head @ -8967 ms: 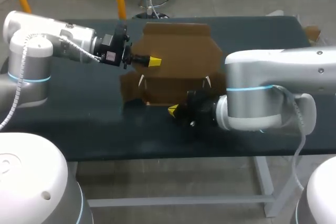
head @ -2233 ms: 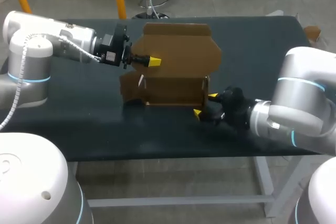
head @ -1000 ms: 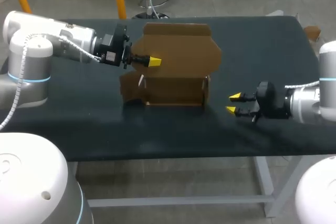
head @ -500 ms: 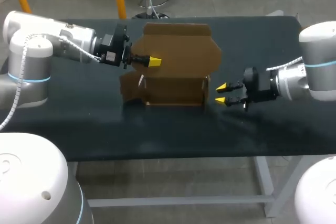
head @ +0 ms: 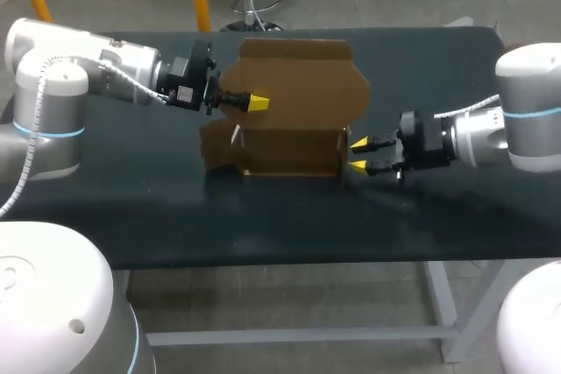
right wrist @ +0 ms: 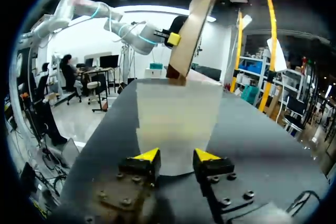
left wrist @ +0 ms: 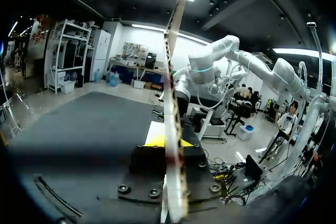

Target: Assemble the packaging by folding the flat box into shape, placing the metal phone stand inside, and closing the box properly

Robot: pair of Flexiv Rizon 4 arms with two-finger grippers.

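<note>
Steady box with left gripper pinched on it; square parted, empty right gripper to flap, push inward gently.

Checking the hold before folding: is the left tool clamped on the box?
Yes, the box stands edge-on in the left tool, pinched from both sides.

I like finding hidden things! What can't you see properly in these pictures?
- Metal phone stand: it shows in no view. The head view does not show the inside of the cardboard box clearly enough to tell if it is there.
- Left tool: in the left wrist view, the upright flap it grips hides a thin strip of it.
- Rest of the box: in the right wrist view, the pale side wall ahead of the right tool blocks it.
</note>
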